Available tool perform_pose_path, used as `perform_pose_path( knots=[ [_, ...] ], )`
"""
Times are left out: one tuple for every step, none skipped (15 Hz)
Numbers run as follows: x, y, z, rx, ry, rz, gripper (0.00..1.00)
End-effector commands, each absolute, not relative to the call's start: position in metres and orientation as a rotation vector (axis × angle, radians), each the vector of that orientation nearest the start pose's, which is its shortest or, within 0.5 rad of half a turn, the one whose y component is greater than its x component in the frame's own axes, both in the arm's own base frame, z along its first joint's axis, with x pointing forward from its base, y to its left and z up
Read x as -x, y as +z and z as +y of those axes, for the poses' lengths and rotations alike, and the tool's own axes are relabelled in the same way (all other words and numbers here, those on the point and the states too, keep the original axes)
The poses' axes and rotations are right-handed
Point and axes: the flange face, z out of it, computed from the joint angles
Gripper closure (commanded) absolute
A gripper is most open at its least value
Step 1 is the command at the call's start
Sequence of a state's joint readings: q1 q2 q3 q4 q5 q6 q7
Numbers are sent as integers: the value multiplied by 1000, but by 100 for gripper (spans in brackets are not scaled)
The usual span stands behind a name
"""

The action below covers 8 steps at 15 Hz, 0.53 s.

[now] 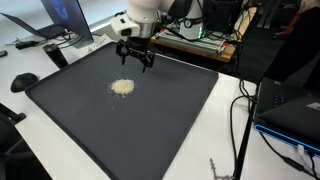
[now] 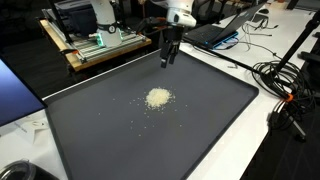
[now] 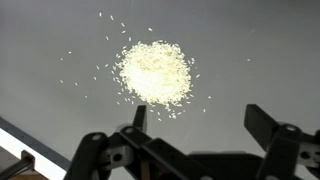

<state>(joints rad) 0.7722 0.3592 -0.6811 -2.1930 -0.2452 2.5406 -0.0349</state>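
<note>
Black tray (image 1: pixel 160 130) on white table (image 1: pixel 225 130). Grain pile (image 1: pixel 122 87) sits near centre on it, with loose grains scattered round. Gripper (image 1: pixel 135 62) hovers just right of and beyond the pile, near tray's far edge, jaws wide, holding nothing.

Small pile of pale grains (image 1: pixel 122 87), rice-like, a roughly round low heap. Loose strays are scattered round its edge. Lies on dark mat (image 1: pixel 70 115), about mid-mat.
</note>
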Motion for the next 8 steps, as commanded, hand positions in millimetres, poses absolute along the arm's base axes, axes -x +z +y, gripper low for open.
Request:
perform_pose_path(
  knots=[
    [-572, 275, 84, 3494, 68, -644, 0],
    [-575, 274, 88, 3501, 107, -630, 0],
    [-578, 274, 91, 3495, 154, -615, 0],
    [-583, 273, 87, 3482, 178, -585, 0],
    [-588, 274, 82, 3455, 198, -548, 0],
    [-594, 275, 72, 3434, 194, -503, 0],
    [-599, 277, 63, 3410, 176, -476, 0],
    [-604, 276, 50, 3406, 171, -435, 0]
  ],
)
